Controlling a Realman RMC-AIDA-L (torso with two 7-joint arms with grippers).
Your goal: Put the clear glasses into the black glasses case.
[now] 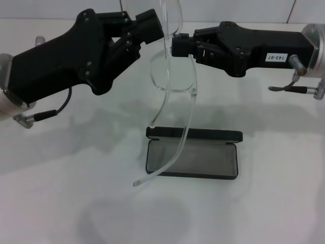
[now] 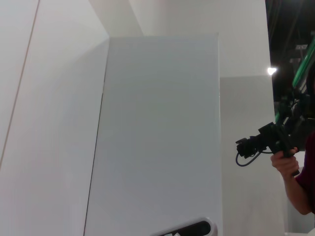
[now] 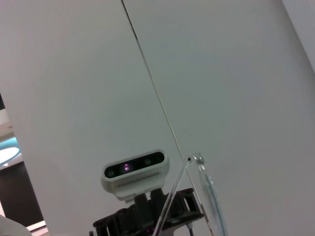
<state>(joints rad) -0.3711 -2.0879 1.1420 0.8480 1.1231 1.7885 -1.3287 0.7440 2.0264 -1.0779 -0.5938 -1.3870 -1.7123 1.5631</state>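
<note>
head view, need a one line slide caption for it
Both grippers, left and right, hold clear glasses above the open black case.

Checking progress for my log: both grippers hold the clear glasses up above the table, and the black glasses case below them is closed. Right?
Not quite. The head view shows the black glasses case lying open, grey lining up. The rest holds: left gripper and right gripper hold the clear glasses above the table.

Robot lab, white partition panels, person holding a black device
</note>
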